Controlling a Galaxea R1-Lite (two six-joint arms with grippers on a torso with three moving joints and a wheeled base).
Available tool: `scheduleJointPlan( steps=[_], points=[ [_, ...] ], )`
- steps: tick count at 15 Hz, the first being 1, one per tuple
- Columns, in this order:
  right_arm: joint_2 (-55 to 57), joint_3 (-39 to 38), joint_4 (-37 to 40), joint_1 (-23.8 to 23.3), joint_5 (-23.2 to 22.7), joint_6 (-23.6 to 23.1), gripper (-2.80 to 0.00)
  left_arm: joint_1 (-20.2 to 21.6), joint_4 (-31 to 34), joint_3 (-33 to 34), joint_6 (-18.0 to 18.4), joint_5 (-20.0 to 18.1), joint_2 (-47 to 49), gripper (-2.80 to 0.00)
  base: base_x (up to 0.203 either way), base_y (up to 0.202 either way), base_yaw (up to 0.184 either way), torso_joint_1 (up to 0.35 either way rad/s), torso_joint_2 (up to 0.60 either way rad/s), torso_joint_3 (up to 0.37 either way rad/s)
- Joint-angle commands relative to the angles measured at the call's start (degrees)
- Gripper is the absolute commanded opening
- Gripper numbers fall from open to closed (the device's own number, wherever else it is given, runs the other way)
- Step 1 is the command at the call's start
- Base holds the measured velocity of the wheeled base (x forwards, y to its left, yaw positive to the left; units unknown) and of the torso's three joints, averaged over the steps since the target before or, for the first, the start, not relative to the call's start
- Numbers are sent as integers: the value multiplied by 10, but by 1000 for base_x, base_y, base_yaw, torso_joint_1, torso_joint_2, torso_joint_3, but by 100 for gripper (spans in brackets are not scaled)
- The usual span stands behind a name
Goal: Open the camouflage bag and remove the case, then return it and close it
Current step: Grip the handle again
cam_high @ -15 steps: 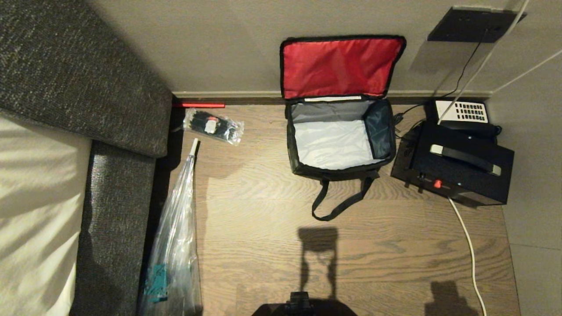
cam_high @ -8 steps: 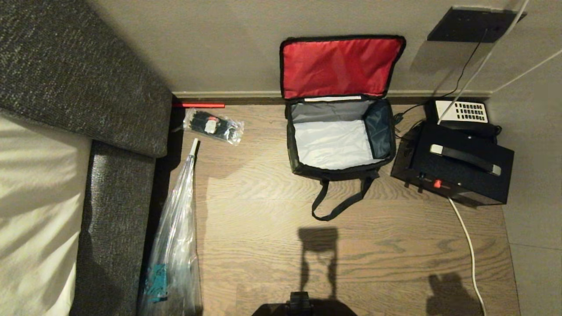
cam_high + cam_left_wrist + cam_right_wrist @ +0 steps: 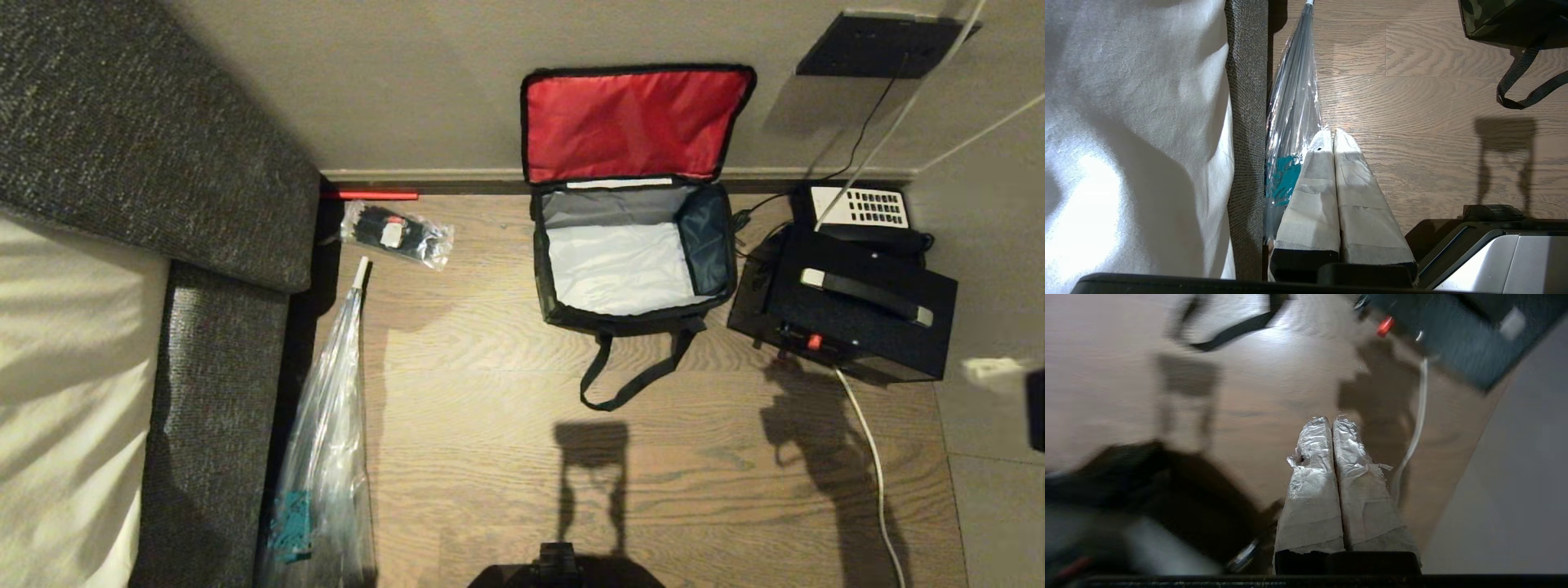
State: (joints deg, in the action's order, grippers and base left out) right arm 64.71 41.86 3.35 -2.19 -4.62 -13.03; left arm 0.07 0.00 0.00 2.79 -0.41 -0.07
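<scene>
Left gripper (image 3: 1333,134) fingers (image 3: 1314,179) together above clear plastic bag (image 3: 1294,106).

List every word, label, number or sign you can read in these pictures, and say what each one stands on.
None can be read.
Telephone: white keypad, markings too small to read.
Small plastic bag: red-and-white label, too small to read.
Long clear plastic bag: teal print, blurred and crumpled, not legible.
Camouflage bag: white strip under the red lid, no readable text.
</scene>
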Motion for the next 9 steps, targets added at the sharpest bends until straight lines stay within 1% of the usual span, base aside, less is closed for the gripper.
scheduleJointPlan(
  steps=[1, 3, 4, 5, 6, 7, 8, 9],
  points=[
    [259, 25, -172, -25, 1, -59, -280, 0, 0, 1, 0, 0, 1, -280, 0, 0, 0, 0, 0, 0],
    [373, 58, -297, -51, -13, -135, -280, 0, 0, 1, 0, 0, 1, -280, 0, 0, 0, 0, 0, 0],
    [423, 77, -361, -69, -28, -187, -280, 0, 0, 1, 0, 0, 1, -280, 0, 0, 0, 0, 0, 0],
    [460, 97, -422, -93, -54, -254, -280, 0, 0, 1, 0, 0, 1, -280, 0, 0, 0, 0, 0, 0],
    [494, 119, -468, -112, -95, -316, -280, 0, 0, 1, 0, 0, 1, -280, 0, 0, 0, 0, 0, 0],
    [522, 138, -516, -127, -155, -372, -280, 0, 0, 1, 0, 0, 1, -280, 0, 0, 0, 0, 0, 0],
    [538, 148, -565, -137, -195, -406, -280, 0, 0, 1, 0, 0, 1, -280, 0, 0, 0, 0, 0, 0],
    [548, 155, -601, -144, -222, -425, -280, 0, 0, 1, 0, 0, 1, -280, 0, 0, 0, 0, 0, 0]
  ],
)
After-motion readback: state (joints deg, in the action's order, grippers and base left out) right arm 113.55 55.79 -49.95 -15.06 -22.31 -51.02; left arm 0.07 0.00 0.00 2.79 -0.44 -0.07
